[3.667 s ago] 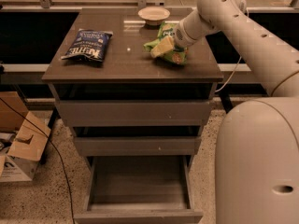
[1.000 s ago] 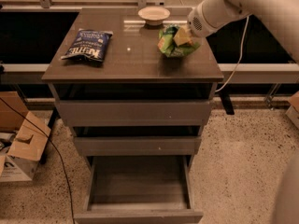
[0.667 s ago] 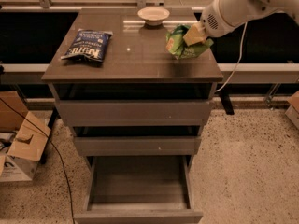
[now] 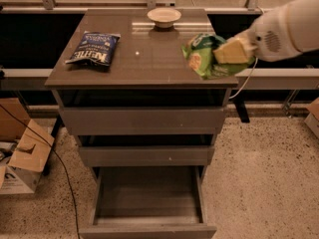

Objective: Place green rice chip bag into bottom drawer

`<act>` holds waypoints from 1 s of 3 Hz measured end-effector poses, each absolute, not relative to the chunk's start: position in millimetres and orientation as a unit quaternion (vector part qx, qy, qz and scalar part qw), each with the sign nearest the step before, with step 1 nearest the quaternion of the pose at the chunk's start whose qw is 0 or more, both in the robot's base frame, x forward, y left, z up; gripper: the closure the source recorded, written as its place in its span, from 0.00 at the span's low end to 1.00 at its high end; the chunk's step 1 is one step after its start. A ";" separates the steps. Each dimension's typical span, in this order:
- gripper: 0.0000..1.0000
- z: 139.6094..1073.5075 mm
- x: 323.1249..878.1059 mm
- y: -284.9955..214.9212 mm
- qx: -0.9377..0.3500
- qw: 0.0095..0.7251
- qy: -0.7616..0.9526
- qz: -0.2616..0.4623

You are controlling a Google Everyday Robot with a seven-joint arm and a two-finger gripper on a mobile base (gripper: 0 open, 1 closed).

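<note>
My gripper (image 4: 227, 54) is shut on the green rice chip bag (image 4: 202, 55) and holds it in the air above the cabinet top's right front corner. The arm reaches in from the right edge of the view. The bottom drawer (image 4: 148, 229) is pulled out at the foot of the cabinet, with its tray bare inside. The two drawers above it are closed.
A dark blue chip bag (image 4: 93, 49) lies on the left of the cabinet top (image 4: 139, 59). A shallow white bowl (image 4: 164, 17) sits at the back middle. Cardboard boxes (image 4: 20, 153) and a cable lie on the floor at the left.
The gripper has lifted the green bag off the cabinet top and carried it toward the right front corner. The arm has drawn back to the right.
</note>
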State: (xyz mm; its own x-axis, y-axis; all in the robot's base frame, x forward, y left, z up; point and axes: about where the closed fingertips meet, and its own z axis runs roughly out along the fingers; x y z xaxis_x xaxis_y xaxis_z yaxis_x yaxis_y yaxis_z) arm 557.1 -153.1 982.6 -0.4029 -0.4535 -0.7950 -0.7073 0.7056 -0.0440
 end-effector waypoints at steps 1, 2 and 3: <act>1.00 971.3 499.1 -172.6 -0.358 0.423 0.811 0.189; 1.00 931.0 460.1 -188.9 -0.323 0.411 0.808 0.270; 1.00 863.6 453.7 -193.4 -0.272 0.375 0.814 0.352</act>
State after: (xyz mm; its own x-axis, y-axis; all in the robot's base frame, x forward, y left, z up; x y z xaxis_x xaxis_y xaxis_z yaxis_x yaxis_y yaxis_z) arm 453.7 -193.4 863.6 -0.5710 -0.1795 -0.8011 -0.7064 0.6047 0.3680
